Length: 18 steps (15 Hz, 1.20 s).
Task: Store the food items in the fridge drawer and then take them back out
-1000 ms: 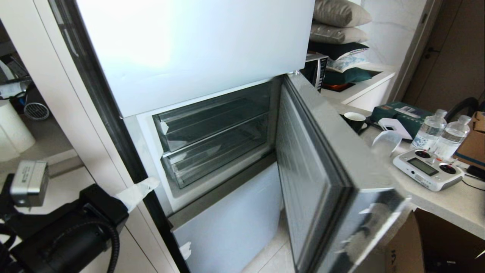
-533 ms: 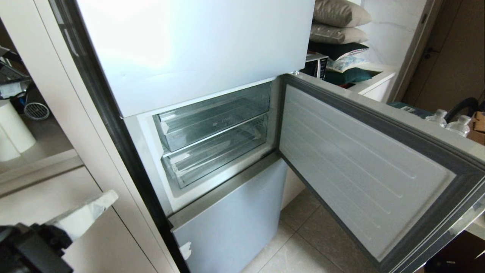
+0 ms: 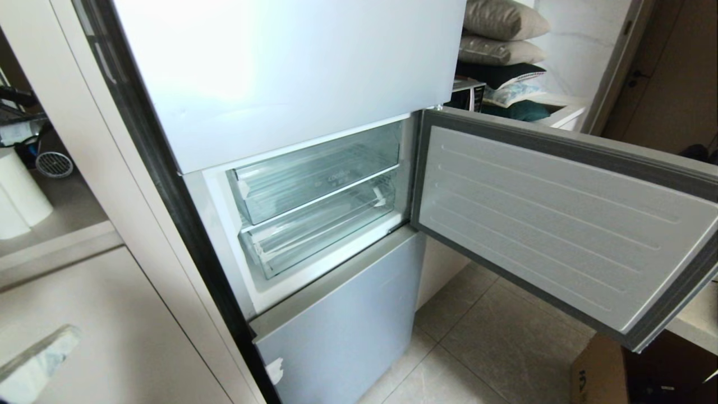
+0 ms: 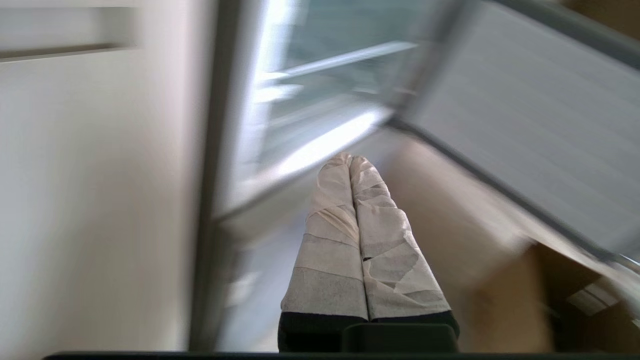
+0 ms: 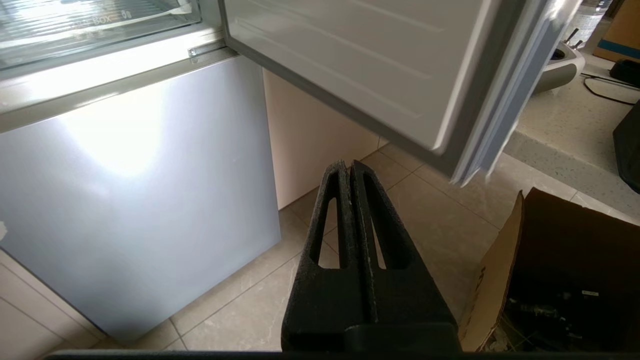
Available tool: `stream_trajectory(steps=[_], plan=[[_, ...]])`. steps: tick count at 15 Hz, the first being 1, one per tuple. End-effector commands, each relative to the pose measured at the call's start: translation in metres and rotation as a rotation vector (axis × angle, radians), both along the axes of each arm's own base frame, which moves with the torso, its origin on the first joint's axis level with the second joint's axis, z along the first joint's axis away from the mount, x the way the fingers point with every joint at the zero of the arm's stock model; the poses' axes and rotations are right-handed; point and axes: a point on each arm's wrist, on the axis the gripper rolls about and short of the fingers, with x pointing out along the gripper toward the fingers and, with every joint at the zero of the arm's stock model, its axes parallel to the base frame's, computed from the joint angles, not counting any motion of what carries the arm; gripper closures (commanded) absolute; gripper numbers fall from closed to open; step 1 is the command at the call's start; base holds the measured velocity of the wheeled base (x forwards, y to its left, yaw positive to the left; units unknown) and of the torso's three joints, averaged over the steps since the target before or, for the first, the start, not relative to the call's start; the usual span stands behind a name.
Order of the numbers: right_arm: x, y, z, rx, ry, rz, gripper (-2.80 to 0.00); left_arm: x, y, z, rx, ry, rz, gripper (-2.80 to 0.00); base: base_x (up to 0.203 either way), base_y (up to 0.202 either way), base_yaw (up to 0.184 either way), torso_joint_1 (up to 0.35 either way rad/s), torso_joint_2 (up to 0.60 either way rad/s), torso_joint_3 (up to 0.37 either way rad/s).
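Head camera looks down from high at the fridge (image 3: 291, 78), its middle door (image 3: 566, 224) swung wide to the right. Left wrist camera peers along its taped fingers (image 4: 330, 225) toward that compartment. Right wrist camera sits low over the floor tiles (image 5: 240, 310), close under the same door.

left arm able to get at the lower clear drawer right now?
Probably yes. The middle door is swung wide, leaving the fridge drawer front exposed; the left end effector, shut, has nothing between it and the drawer.
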Motion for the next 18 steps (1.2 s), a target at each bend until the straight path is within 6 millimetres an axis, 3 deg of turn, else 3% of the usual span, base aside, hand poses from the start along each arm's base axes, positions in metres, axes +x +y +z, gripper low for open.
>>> stream_trajectory(steps=[1, 4, 6, 9, 10, 12, 14, 16, 18], plan=[[0.000, 0.000, 0.000, 0.000, 0.002, 0.000, 0.00, -0.019, 0.014, -0.007, -0.015, -0.017, 0.171, 0.00, 0.000, 0.000, 0.000, 0.000, 0.00, 0.000], [0.000, 0.000, 0.000, 0.000, 0.002, 0.003, 0.00, -0.028, 0.020, -0.010, -0.021, -0.025, 0.296, 0.00, 0.000, 0.000, 0.000, 0.000, 0.00, 0.000], [0.000, 0.000, 0.000, 0.000, 0.002, 0.001, 0.00, -0.035, 0.023, -0.021, 0.101, -0.014, 0.294, 0.00, 0.000, 0.000, 0.000, 0.000, 0.00, 0.000], [0.000, 0.000, 0.000, -0.002, 0.000, 0.002, 0.00, -0.043, 0.024, -0.072, 0.444, 0.113, 0.237, 0.00, 0.000, 0.000, 0.000, 0.000, 0.00, 0.000], [0.000, 0.000, 0.000, -0.002, 0.002, 0.002, 0.00, -0.043, 0.023, -0.080, 0.489, 0.131, 0.171, 0.00, 0.000, 0.000, 0.000, 0.000, 0.00, 0.000], [0.000, 0.000, 0.000, -0.002, 0.002, 0.002, 0.00, -0.043, 0.018, -0.083, 0.415, 0.124, -0.030, 0.00, 0.000, 0.000, 0.000, 0.000, 0.00, 0.000], [0.000, 0.000, 0.000, -0.002, 0.001, 0.002, 0.00, -0.047, 0.016, -0.096, 0.424, 0.229, -0.212, 0.00, 0.000, 0.000, 0.000, 0.000, 0.00, 0.000], [0.000, 0.000, 0.001, -0.005, -0.001, 0.002, 0.00, -0.049, 0.016, -0.100, 0.434, 0.304, -0.184, 0.00, 0.000, 0.000, 0.000, 0.000, 0.00, 0.000], [0.000, 0.000, 0.000, -0.005, 0.002, 0.002, 0.00, -0.049, 0.015, -0.100, 0.416, 0.330, -0.016, 0.00, 0.000, 0.000, 0.000, 0.000, 0.00, 0.000]])
